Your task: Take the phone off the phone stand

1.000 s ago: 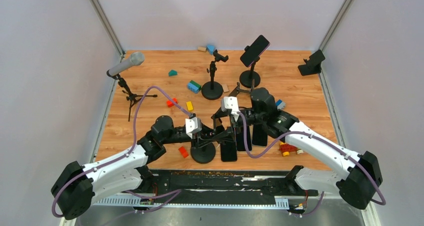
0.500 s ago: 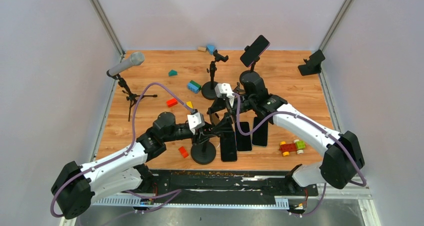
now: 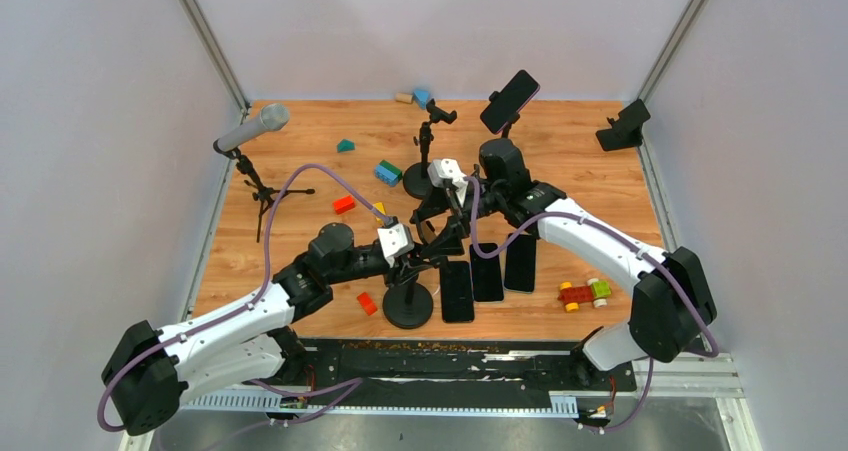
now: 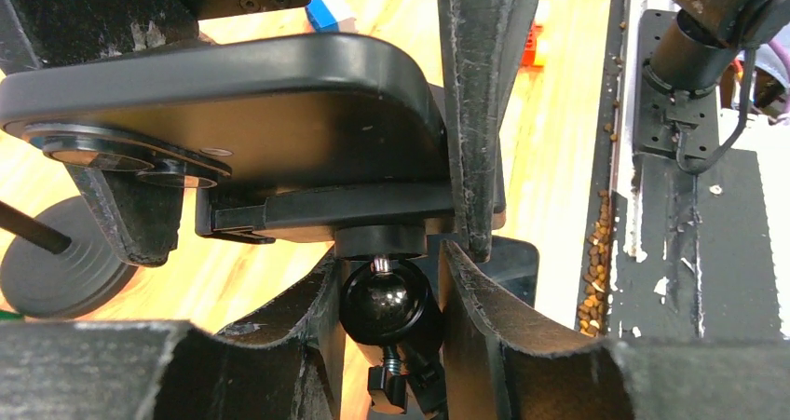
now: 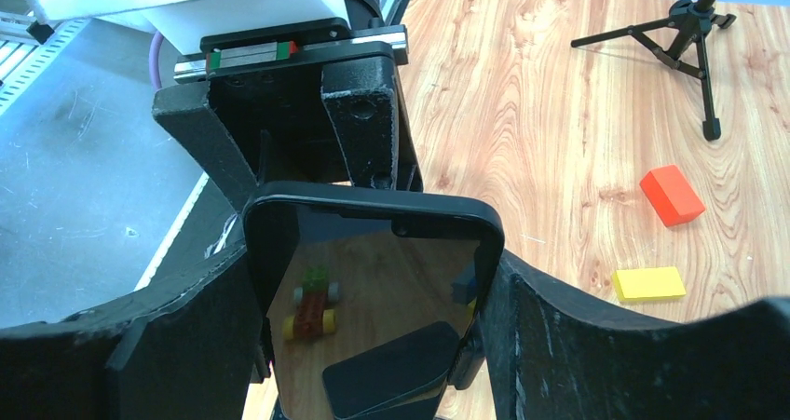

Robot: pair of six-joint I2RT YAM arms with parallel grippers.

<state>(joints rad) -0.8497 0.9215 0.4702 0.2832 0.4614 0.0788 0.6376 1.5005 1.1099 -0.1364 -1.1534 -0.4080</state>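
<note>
The phone stand (image 3: 408,308) has a round black base near the table's front, and my left gripper (image 3: 418,261) is shut on its neck. In the left wrist view the fingers (image 4: 470,299) press the stand's ball joint (image 4: 387,299) from both sides. The black phone (image 4: 233,103) sits just above the joint, its back against the stand's cradle (image 4: 326,213). My right gripper (image 5: 373,285) is shut on the phone (image 5: 373,327) across its long edges. Its glossy screen reflects the table. In the top view the right gripper (image 3: 450,231) is directly behind the left one.
Three phones (image 3: 487,271) lie flat beside the stand's base. A toy car (image 3: 585,293) and red block (image 3: 367,303) sit near the front. Farther back stand an empty phone stand (image 3: 425,156), a stand holding another phone (image 3: 510,101), a microphone tripod (image 3: 250,131), and scattered blocks (image 3: 388,173).
My right arm has swung in and carried its gripper and the phone toward the far side. The left gripper has shifted slightly toward the far side along with the stand's top.
</note>
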